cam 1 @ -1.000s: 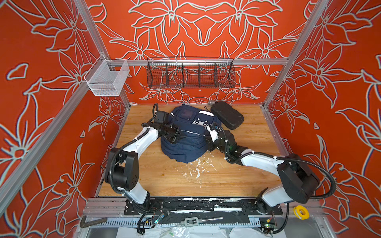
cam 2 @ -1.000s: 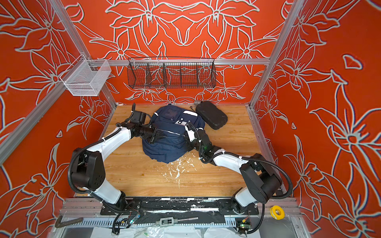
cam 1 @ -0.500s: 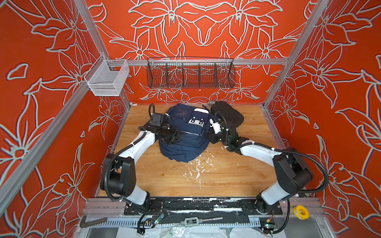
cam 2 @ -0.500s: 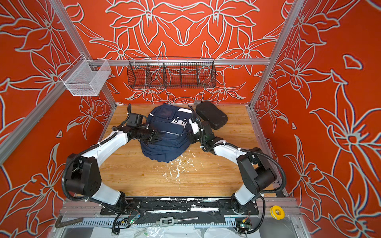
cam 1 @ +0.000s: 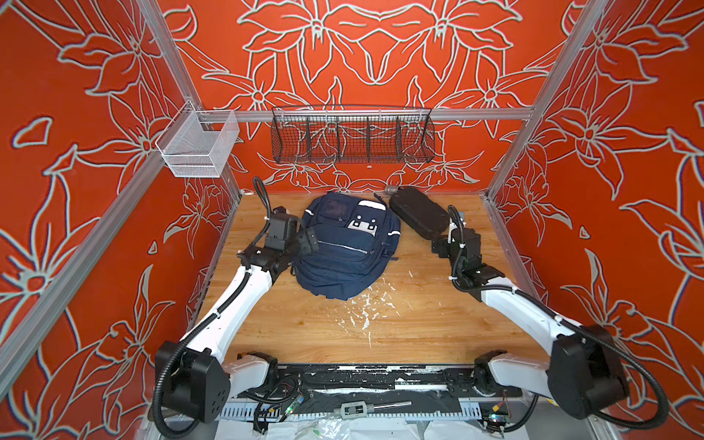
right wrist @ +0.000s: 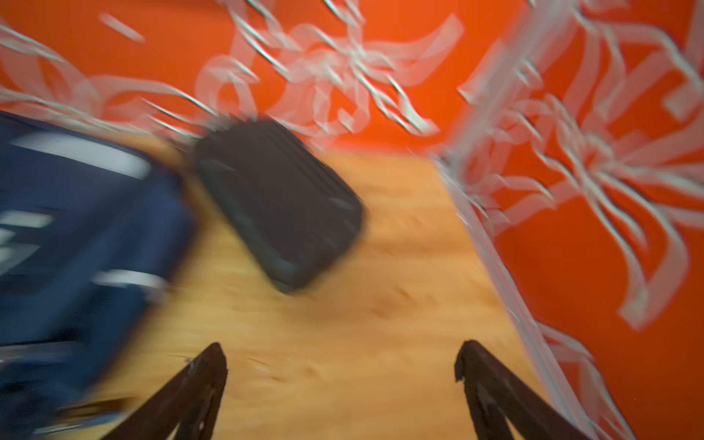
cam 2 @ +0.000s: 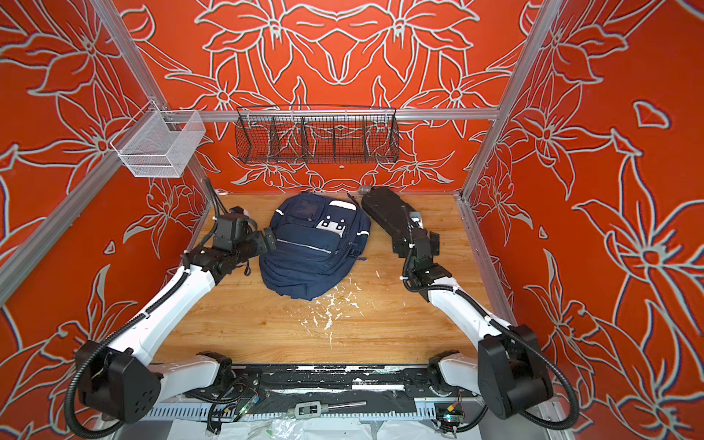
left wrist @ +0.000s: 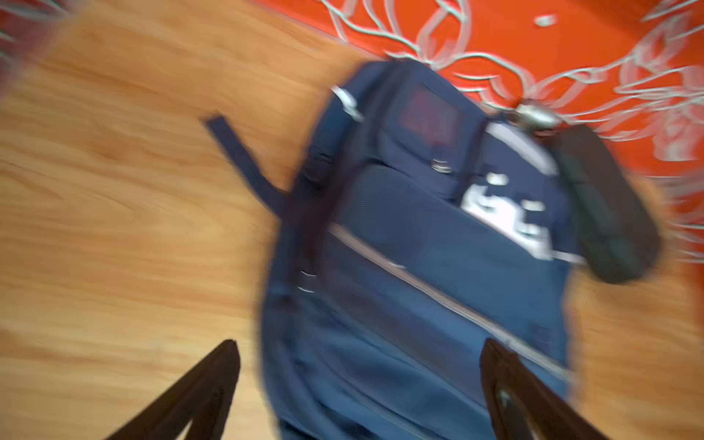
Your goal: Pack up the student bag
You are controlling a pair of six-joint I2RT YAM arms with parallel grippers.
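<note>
Left wrist view, blurred: left gripper (left wrist: 360, 344) spread wide, empty, at the left flank of the student bag (cam 1: 344, 247), which lies flat at far centre of the table (cam 1: 304, 327). The right gripper (right wrist: 340, 346) is equally wide and empty, near the black case (right wrist: 278, 202). Bag judged soft, floppy, bulky; take the strap (left wrist: 244, 160) or a seam, not the smooth panel.

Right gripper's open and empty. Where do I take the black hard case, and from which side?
The black hard case lies flat, long and narrow, its far end close beside the student bag. So probably clamp across its narrow width at the free end nearest the right gripper, coming down from above.
</note>
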